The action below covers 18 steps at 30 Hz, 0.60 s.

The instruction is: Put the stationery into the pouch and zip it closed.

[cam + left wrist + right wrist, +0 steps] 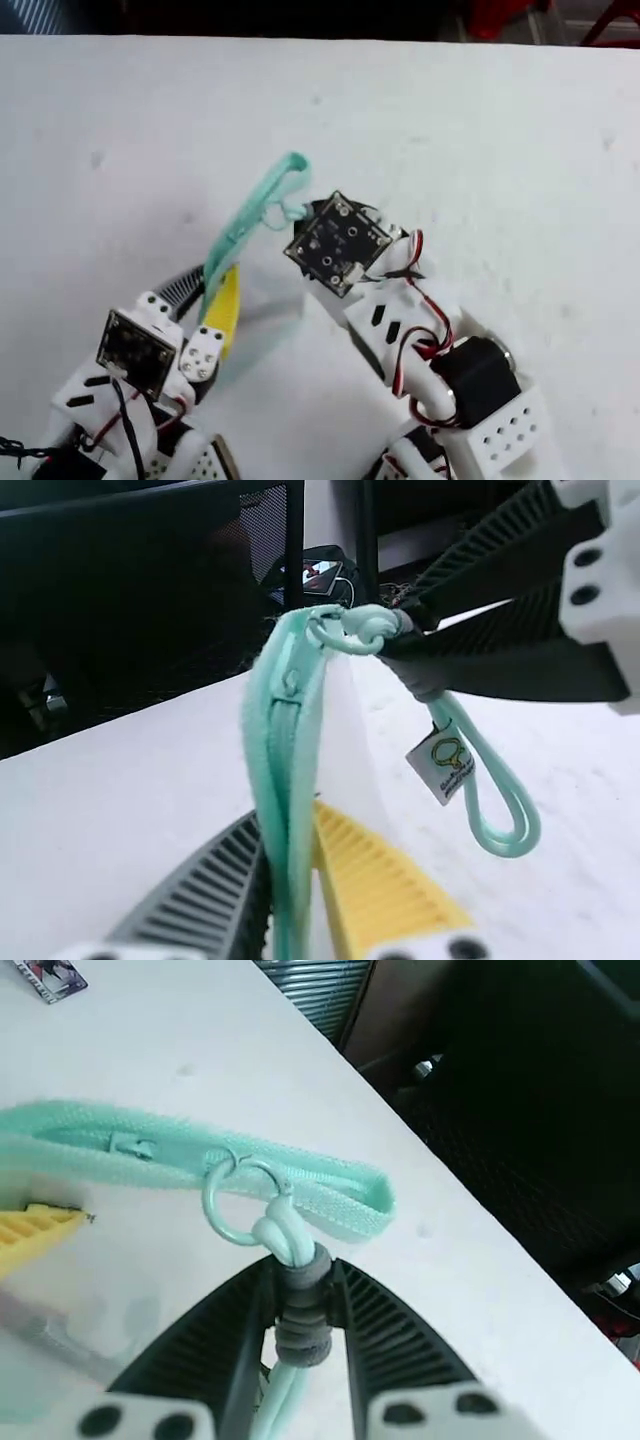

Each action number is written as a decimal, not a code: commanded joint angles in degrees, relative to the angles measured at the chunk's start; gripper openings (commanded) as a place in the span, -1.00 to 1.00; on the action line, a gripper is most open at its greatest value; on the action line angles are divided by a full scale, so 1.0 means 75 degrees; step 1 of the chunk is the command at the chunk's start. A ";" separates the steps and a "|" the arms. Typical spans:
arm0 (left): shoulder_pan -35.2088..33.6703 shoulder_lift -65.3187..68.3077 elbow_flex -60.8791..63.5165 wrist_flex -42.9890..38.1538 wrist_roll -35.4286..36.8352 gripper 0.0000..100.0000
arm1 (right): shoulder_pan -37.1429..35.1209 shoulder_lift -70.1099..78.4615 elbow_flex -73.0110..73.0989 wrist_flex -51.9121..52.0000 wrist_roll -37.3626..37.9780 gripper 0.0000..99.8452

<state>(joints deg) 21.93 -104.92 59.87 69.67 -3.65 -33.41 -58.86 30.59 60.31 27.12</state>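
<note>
Pouch at zipping step: left claw clamps its edge, right claw pinches the strap cord. Next likely needs a straight pull along the zipper.

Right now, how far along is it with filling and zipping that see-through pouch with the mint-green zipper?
Still zipping: the mint-green zipper band looks closed where visible; what is inside the translucent pouch, I cannot tell. In hand: the left gripper clamps the pouch by that band, and the right gripper pinches the mint pull cord hooked to the zipper. Left: perhaps a final tug, then release.
</note>
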 commanded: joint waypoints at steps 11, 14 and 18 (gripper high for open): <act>0.1483 0.0053 -0.0129 0.0363 -0.0774 -0.96 | 0.0346 0.0416 -0.0445 -0.1659 -0.0012 -0.97; 0.1272 0.0053 -0.0141 0.0375 -0.0774 -0.96 | 0.0885 0.0721 -0.0410 -0.1612 -0.0012 -0.97; 0.1225 0.0053 -0.0141 0.0399 -0.0785 -0.96 | 0.1694 0.0744 -0.0410 -0.1623 0.0012 -0.97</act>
<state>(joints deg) 30.81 -104.92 59.25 71.16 -8.92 -27.16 -54.20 30.42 50.11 27.21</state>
